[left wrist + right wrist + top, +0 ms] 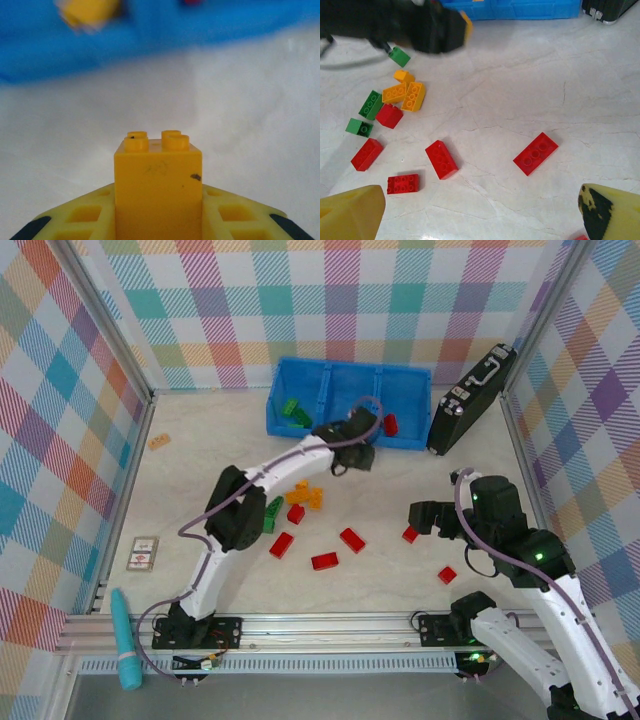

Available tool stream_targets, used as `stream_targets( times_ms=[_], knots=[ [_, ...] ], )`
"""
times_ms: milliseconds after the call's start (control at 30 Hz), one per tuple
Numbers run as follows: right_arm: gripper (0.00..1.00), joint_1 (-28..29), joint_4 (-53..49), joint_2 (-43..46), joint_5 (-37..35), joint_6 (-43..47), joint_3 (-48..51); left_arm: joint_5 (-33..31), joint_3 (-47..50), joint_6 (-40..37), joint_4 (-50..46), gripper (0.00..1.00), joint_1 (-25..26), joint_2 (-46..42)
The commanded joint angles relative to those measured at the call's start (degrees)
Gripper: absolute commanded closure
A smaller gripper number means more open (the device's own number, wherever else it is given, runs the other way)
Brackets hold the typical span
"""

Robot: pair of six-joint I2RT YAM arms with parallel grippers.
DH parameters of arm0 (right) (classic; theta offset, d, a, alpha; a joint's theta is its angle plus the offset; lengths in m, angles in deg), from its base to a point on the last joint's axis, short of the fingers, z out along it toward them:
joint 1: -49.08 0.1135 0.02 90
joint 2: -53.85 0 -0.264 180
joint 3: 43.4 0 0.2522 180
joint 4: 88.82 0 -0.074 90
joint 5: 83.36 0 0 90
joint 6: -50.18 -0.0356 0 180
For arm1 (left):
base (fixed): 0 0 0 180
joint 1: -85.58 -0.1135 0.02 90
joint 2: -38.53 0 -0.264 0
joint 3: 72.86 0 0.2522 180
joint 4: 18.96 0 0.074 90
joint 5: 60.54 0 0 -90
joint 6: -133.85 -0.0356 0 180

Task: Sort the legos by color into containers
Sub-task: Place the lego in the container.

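Clamping an upright yellow brick [158, 185] studs-up between its fingers, the left gripper [352, 448] hangs just short of the blue tray [283, 426], near wall dead ahead, while the right gripper [420, 517] gapes wide, farther off.

No writing can be read anywhere. The yellow brick [158, 185] pinched in the left gripper [158, 220] bears faint scratch-like marks on the face turned to the wrist camera (too dim to pass for letters). A small card [144, 553], well to that gripper's left and nearer the arm bases, shows a red mark, too small to read.
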Motion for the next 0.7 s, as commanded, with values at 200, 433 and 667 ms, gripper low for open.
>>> stream_targets(
  times_ms=[200, 433, 667],
  knots=[
    [0.01, -0.2, -4.4, -0.9, -2.5, -1.0, -2.2, -3.9, -11.7, -2.6, 5.1, 0.66, -5.4, 4.2],
    [0.01, -0.2, -6.0, -2.5, -4.8, -5.2, -4.4, -3.0, -25.8, -3.5, 4.9, 0.64, -8.3, 15.5],
    [0.01, -0.3, -7.3, -7.1, -5.3, -13.0, -3.5, -1.2, -29.1, -3.2, 6.9, 0.54, -10.1, 20.0]
  ],
)
